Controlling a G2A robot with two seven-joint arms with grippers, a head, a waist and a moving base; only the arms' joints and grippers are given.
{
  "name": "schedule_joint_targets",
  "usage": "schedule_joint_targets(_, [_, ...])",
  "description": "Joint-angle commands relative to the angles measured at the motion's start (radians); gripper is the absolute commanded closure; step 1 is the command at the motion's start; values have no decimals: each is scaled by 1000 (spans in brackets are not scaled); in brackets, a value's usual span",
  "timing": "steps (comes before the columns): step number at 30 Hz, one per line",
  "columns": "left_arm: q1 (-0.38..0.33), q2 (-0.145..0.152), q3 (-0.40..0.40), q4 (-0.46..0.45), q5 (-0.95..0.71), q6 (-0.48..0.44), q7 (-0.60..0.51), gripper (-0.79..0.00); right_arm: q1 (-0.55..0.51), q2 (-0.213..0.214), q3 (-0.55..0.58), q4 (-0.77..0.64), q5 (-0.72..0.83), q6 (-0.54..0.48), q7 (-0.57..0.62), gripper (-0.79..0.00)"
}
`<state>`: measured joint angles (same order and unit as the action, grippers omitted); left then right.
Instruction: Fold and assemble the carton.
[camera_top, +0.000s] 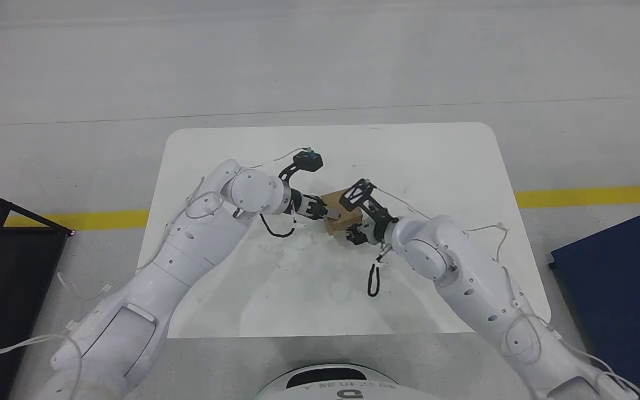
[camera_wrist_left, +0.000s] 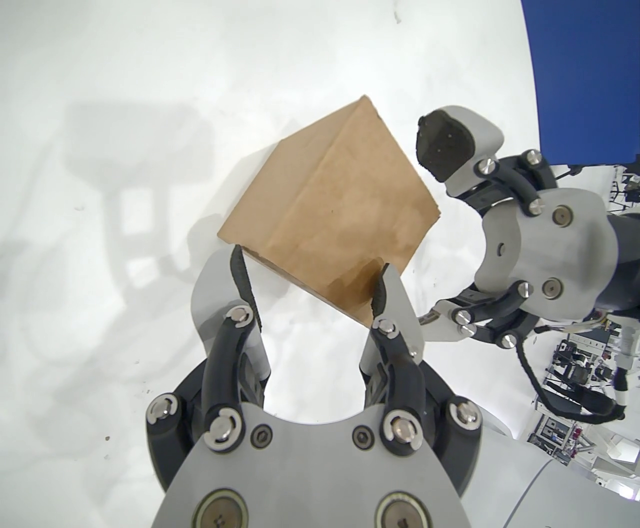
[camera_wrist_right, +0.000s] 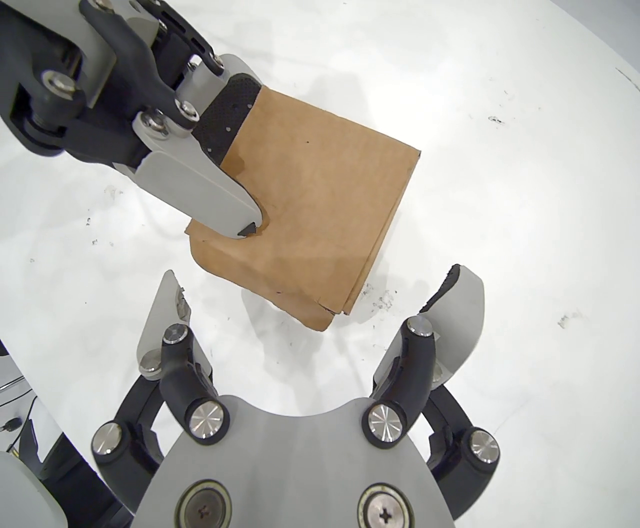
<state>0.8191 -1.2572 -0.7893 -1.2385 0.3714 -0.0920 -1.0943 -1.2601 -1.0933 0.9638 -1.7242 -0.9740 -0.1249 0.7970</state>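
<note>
A brown cardboard carton lies partly folded in the middle of the white table. My left gripper is shut on one end of the carton, one finger on each side of it. The right wrist view shows that same left gripper with one pad behind the cardboard and the other finger pressing its upper face. My right gripper is open at the opposite end, its fingers wide on both sides of the carton's corner without touching it. Seen from the left wrist, the right gripper hangs just beyond the carton.
The table edge curves round at the far right corner. A blue panel stands on the floor to the right and a dark frame to the left. Bare tabletop surrounds the carton.
</note>
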Motion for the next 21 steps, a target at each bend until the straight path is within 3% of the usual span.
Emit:
schedule_joint_targets(1, [-1,0,0,1,-2,0,-2,-446,9,-3,-3,14,6,-4,-2,-637])
schedule_joint_targets(3, [-1,-1,2,2,1,0,-1,-446,17,-5,-4,29,13,-8,-4,-566])
schedule_joint_targets(5, [-2,-1,2,3,2,0,-1,-453,22,-6,0,41,19,-12,-6,-422])
schedule_joint_targets(7, [-4,-2,3,5,3,-1,-2,-446,23,-6,7,47,23,-18,-8,-369])
schedule_joint_targets(21, [-8,-4,3,12,-3,-7,-5,-446,-36,14,66,3,-20,-114,-19,-271])
